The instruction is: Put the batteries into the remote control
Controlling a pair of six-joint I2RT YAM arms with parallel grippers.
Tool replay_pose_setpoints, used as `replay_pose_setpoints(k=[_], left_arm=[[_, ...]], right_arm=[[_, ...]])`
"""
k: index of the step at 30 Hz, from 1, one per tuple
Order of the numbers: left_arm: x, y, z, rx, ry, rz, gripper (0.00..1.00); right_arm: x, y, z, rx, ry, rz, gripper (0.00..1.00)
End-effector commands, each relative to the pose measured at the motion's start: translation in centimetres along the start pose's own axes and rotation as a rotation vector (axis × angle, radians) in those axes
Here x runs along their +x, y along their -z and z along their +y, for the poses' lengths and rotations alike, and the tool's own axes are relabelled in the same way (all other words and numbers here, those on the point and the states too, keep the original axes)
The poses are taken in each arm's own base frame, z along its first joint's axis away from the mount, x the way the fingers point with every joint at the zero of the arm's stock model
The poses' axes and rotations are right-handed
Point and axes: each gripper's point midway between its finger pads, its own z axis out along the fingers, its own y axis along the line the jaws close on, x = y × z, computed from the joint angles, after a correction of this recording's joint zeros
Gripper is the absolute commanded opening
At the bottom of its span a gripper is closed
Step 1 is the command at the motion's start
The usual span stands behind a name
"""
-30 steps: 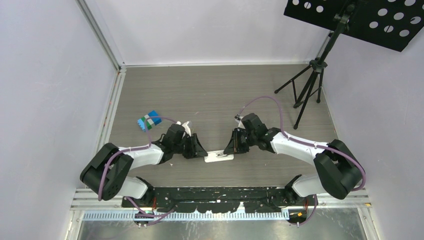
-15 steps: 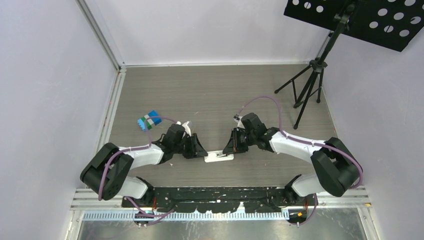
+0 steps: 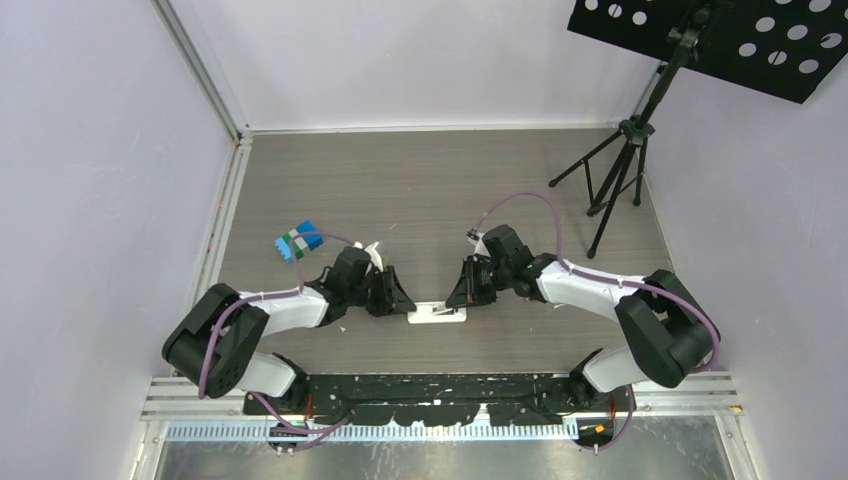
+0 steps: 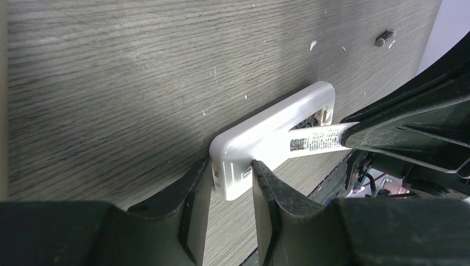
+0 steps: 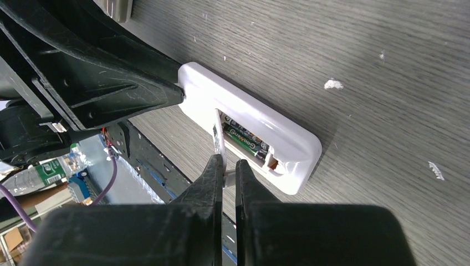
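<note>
The white remote control (image 3: 437, 313) lies back-up on the table between both arms. My left gripper (image 4: 230, 169) is shut on its near end (image 4: 244, 166), one finger on each long side. In the right wrist view the open recess holds dark batteries (image 5: 244, 138) with green print, lying side by side. My right gripper (image 5: 228, 163) is shut on a thin white battery cover (image 5: 218, 138) with a printed label (image 4: 316, 141), held on edge at the recess's rim. From above, the left gripper (image 3: 403, 305) and the right gripper (image 3: 460, 298) face each other across the remote.
A blue and green block (image 3: 298, 243) lies behind the left arm. A black tripod stand (image 3: 620, 170) rises at the back right. Grey-tan wood lies beyond the remote. A small dark piece (image 4: 384, 37) and white flecks (image 5: 332, 84) dot the wood.
The right arm has edged slightly left toward the remote. The left arm and the remote have stayed still.
</note>
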Motion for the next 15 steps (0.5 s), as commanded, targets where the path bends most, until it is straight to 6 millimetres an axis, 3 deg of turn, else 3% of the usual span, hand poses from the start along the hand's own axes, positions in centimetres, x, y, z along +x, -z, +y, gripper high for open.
replay_pose_setpoints(k=[1, 10, 15], left_arm=[[-1.33, -0.42, -1.52, 0.047, -0.012, -0.027, 0.34], [-1.36, -0.58, -1.52, 0.052, 0.001, -0.03, 0.35], [-1.47, -0.39, -1.17, 0.028, -0.003, -0.041, 0.35]], right_arm=[[0.26, -0.62, -0.71, 0.021, 0.02, 0.003, 0.03], [0.65, -0.56, -0.97, 0.04, -0.028, 0.016, 0.21], [0.35, -0.06, -0.76, 0.05, -0.038, -0.002, 0.25]])
